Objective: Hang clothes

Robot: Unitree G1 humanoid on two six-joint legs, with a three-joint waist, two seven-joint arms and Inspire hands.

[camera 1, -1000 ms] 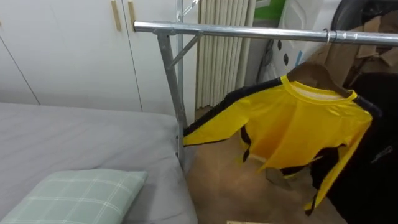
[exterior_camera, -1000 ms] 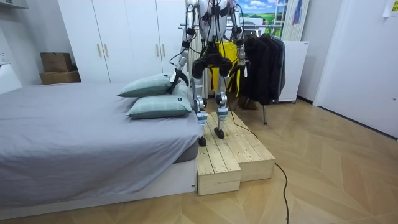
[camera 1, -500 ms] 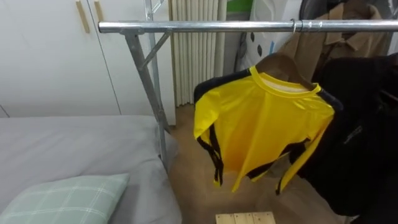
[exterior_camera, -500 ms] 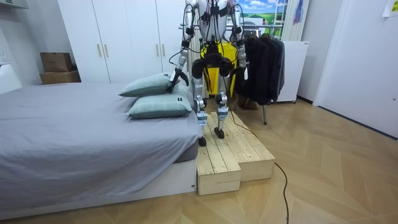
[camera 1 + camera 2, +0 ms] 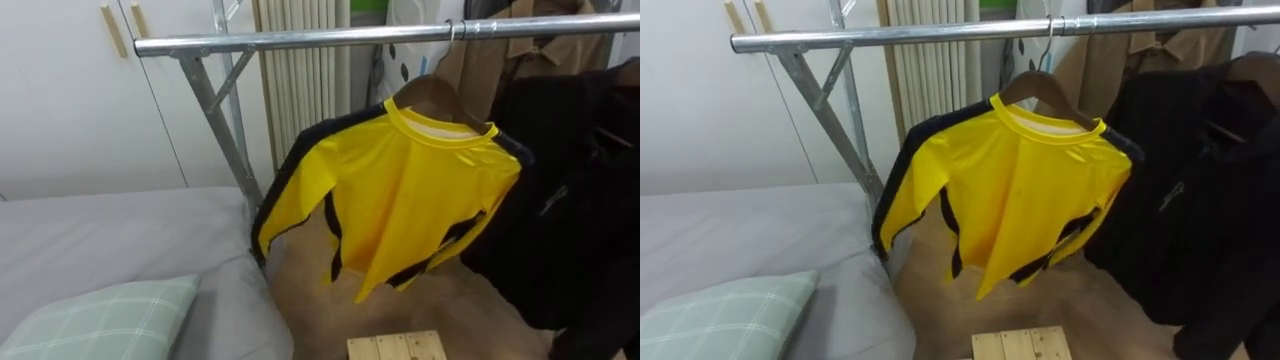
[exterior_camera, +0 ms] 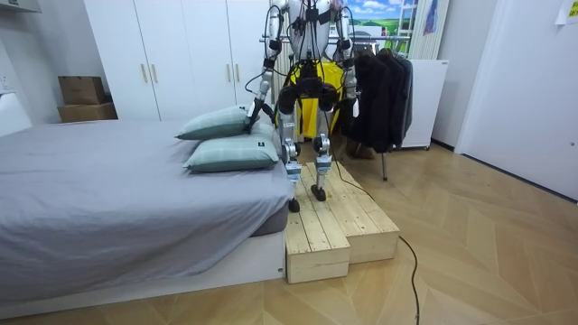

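- Swung toward the bed (image 5: pixel 120 240) since before: the yellow shirt's (image 5: pixel 410 200) sleeve.
- Room view shows my left hand (image 6: pixel 255 114) and right hand (image 6: pixel 352 102) lowered; I cannot tell their grip.
- Eye views: the shirt hangs collar-up, long axis vertical, from the rail (image 5: pixel 300 40).

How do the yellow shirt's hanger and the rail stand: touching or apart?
Touching. In the right eye view the hanger hooks over the rail.

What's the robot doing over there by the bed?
It is standing by a clothes rack. The robot stands on a wooden platform beside the bed, facing a metal rail. A yellow shirt already hangs there on a hanger, next to dark coats. Its left hand and right hand are down by its sides.
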